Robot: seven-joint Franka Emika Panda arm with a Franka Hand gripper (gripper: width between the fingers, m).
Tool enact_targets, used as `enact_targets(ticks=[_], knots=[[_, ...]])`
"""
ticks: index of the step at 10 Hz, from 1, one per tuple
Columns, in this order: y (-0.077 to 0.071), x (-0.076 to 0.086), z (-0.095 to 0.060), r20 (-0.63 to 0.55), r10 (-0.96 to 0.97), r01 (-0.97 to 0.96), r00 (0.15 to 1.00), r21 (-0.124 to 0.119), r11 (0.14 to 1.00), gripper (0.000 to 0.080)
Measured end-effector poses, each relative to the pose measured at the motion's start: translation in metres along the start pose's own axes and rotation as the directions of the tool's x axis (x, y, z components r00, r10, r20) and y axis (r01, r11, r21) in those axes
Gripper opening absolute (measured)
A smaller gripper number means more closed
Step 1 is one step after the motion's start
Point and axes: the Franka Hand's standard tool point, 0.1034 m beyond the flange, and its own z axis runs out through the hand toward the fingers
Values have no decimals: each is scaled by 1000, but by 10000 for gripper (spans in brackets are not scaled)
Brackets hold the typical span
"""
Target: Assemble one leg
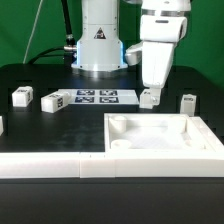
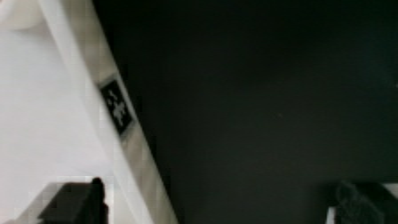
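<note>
Four small white legs with square tags lie on the black table in the exterior view: one at the far left [image 1: 22, 97], one beside it [image 1: 53, 101], one by my gripper, one at the right [image 1: 187, 102]. My gripper [image 1: 150, 97] hangs low over the table just behind the far edge of the large white tray part [image 1: 160, 140], between the marker board and the right leg. In the wrist view my gripper [image 2: 219, 205] is open, with mostly bare black table between the dark fingertips [image 2: 75, 203]. The tray part's tagged side wall [image 2: 116, 103] runs beside one finger. No leg shows in the wrist view.
The marker board [image 1: 95, 97] lies fixed in front of the robot base [image 1: 100, 45]. A low white wall [image 1: 60, 165] runs along the front of the table. Another small white piece [image 1: 2, 125] shows at the exterior view's left edge.
</note>
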Motion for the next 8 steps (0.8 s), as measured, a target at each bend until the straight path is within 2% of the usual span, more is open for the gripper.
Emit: enact_targets(ticks=[2,4,5,6,7,8], knots=[[0,0,1,0,25,-25,1000,1,1000,649],[0,0,1,0,153,-153,988,2,988,649],[-2,1,1,-5,280,-280,960,6,960,649],[-14,5,1,-6,470,-470,882,19,882,649],[-25,12,2,2,580,-580,814,26,814,649],[-32,24,1,6,702,-702,712,29,712,649]])
